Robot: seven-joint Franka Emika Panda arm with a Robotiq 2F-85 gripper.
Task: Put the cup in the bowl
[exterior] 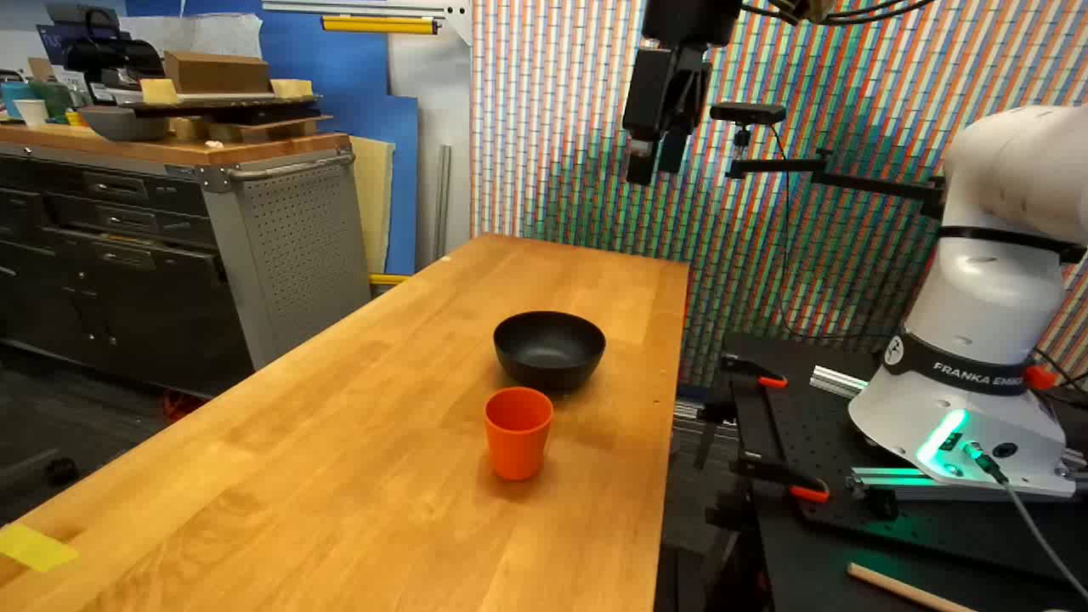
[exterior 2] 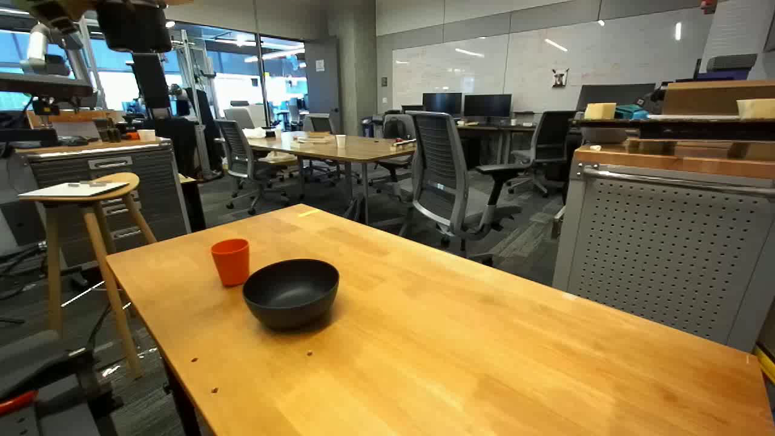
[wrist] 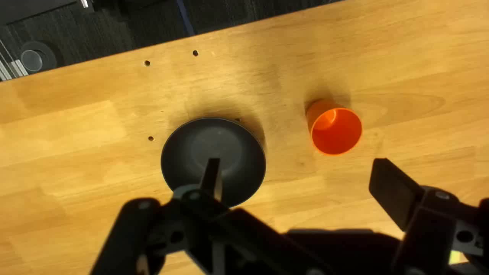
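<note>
The orange-red cup (exterior: 517, 435) stands upright on the wooden table, its mouth up. It also shows in an exterior view (exterior 2: 230, 263) and in the wrist view (wrist: 335, 130). The black bowl (exterior: 548, 353) sits upright beside the cup, a small gap apart in the wrist view (wrist: 229, 152); it shows in an exterior view (exterior 2: 290, 300) too. My gripper (exterior: 656, 166) is open and empty, high above the table. In the wrist view its fingers (wrist: 297, 162) are wide apart, with the left finger hiding part of the bowl. The cup appears beyond the gap between the fingertips.
The wooden table (exterior: 382, 442) has an edge on the robot base's side. A yellow tape strip (exterior: 36, 546) lies at one table corner. A camera on an arm (exterior: 748, 113) stands near the gripper. A grey cabinet (exterior 2: 672, 254) and a chair (exterior 2: 445, 169) stand beyond the table.
</note>
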